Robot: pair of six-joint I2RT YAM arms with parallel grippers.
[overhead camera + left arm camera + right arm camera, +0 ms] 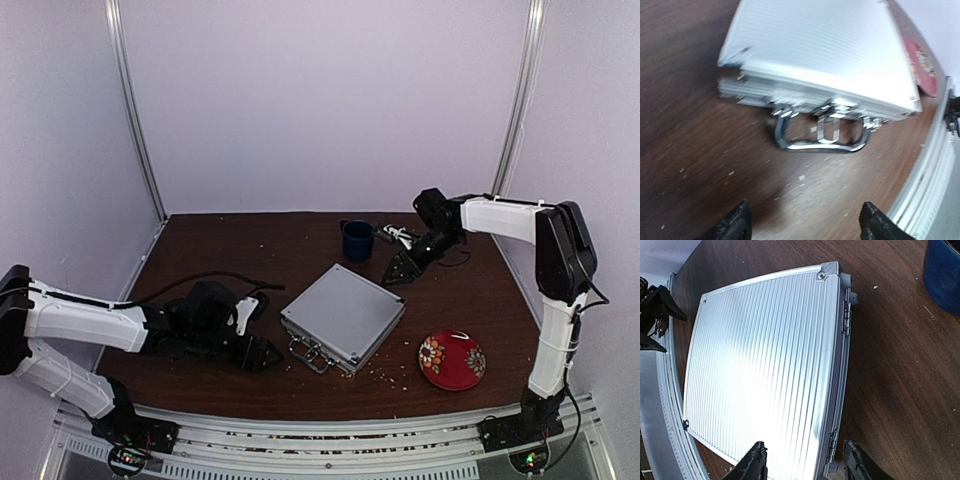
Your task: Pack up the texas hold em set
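briefcase [343, 317] up first: shut, lid down, lying flat mid-table with the ribbed silver top facing up. over to the left gripper [265, 352]: spread wide, nothing between the black fingertips [737, 222], sitting low over the table [220, 250] and pointing straight at the case's front edge, near it but clear of contact. seen from the left wrist, facing the chrome handle [820, 142], folded down flat on the wood, with a single latch in the middle of it. now the right gripper [395, 272]: also parted and holding nothing, poised above the case's far right corner. from the right wrist, looking down along the hinged side [845, 320], with that edge running between the two fingers [752, 465]; touching or just above, cannot tell. further out: dark blue mug [357, 240] standing upright behind the case, near the right gripper. red floral bowl [452, 360] off to the right of the case, towards the near edge, apart from it. pale crumbs [385, 372] scattered on the wood around the front corner. metal rail [330, 425] along the near edge.
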